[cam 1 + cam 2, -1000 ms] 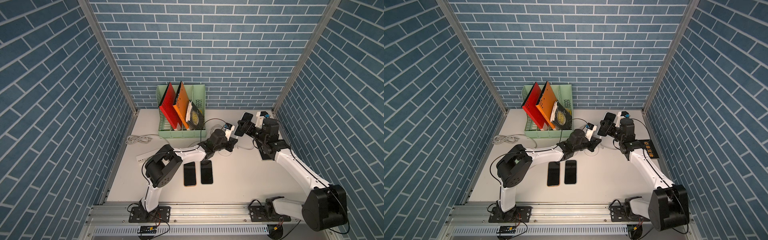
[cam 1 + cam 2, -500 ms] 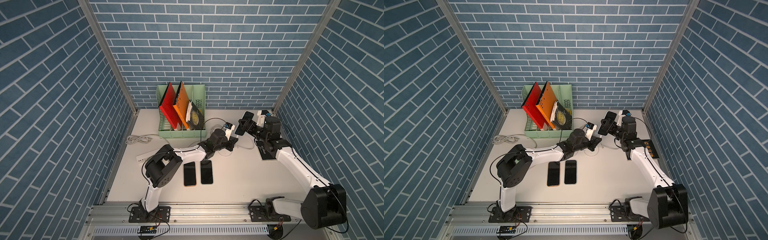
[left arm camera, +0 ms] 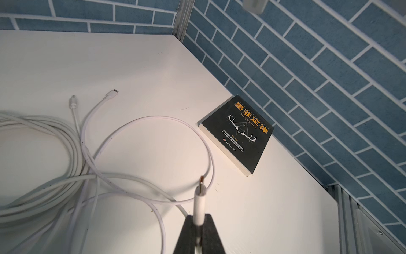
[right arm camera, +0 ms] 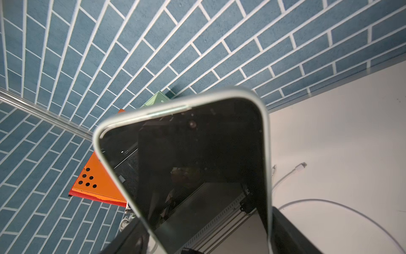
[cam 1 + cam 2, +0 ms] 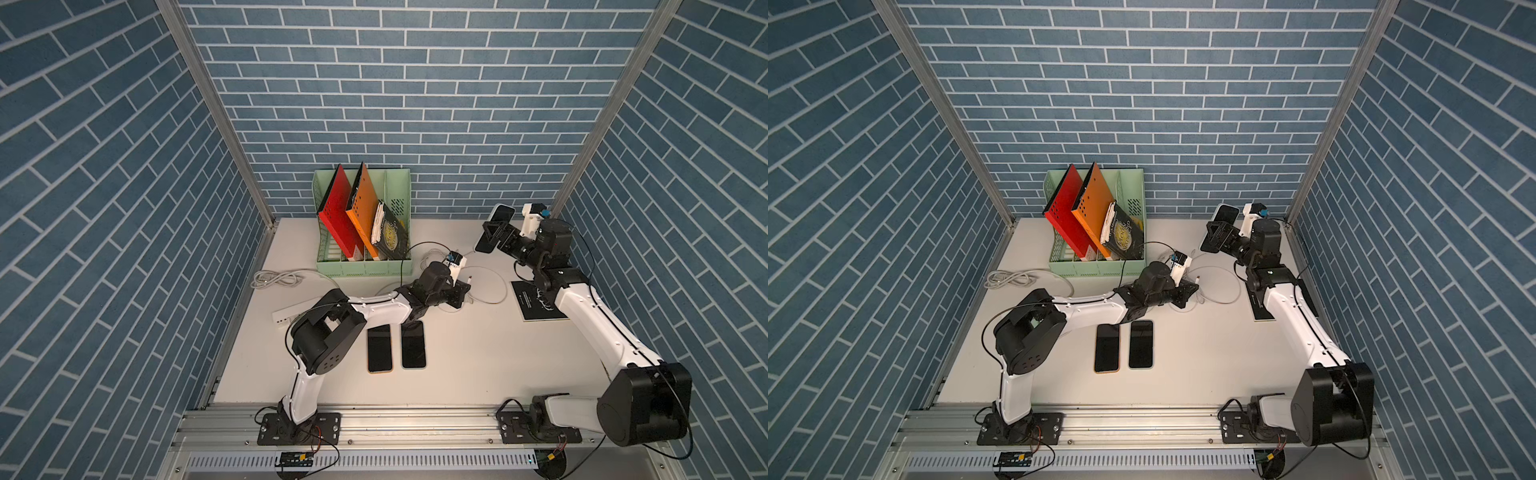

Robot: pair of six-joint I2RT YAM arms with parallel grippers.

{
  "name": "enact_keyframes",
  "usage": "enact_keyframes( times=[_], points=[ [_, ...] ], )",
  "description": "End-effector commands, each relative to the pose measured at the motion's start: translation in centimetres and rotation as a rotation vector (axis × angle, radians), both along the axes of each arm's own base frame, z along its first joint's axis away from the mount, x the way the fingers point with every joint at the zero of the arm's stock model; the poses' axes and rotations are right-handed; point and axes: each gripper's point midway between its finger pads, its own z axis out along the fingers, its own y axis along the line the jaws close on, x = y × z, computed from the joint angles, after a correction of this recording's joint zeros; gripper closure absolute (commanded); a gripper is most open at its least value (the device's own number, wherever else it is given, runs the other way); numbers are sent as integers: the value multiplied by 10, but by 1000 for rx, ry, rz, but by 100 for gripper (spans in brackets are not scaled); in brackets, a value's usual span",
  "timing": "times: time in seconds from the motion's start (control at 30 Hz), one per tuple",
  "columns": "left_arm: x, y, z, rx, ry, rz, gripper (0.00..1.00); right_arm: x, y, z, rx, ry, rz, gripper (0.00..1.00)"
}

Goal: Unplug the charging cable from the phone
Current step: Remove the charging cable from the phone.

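Nearest my base, two dark phones [image 5: 379, 348] [image 5: 413, 344] lie flat and side by side on the surface [image 5: 478, 365], a little in from its front edge. Toward the left edge lies a white power strip [image 5: 284, 316], and past it a bundled grey cord [image 5: 276, 279].

At mid-surface my left jaws are clenched on the white charging cable [image 3: 198, 204] just behind its plug [image 3: 201, 180]. The plug tip points free into the air, touching nothing, while the rest of the cable loops loosely over the surface. Two other loose cable ends [image 3: 112, 93] [image 3: 73, 102] lie beyond the loop.

By the right edge a black book [image 5: 540, 301] lies flat.

Above the far right corner my right jaws grasp the phone [image 5: 494, 228] across its width, lifted clear of the surface, its dark screen [image 4: 197, 165] tilted toward my wrist camera and well apart from the plug.

Against the far edge stands a green file rack [image 5: 363, 266] holding a red folder [image 5: 338, 216], an orange folder [image 5: 365, 208] and a dark book [image 5: 392, 237], all leaning.
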Motion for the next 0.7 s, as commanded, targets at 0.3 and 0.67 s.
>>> enact_keyframes(
  times=[0.3, 0.67],
  points=[
    [15, 21, -56, 156, 75, 145, 100, -18, 2, 16, -19, -95, 39, 74],
    [27, 20, -106, 256, 135, 192, 100, -65, -11, -35, -68, 7, 23, 74]
  ],
)
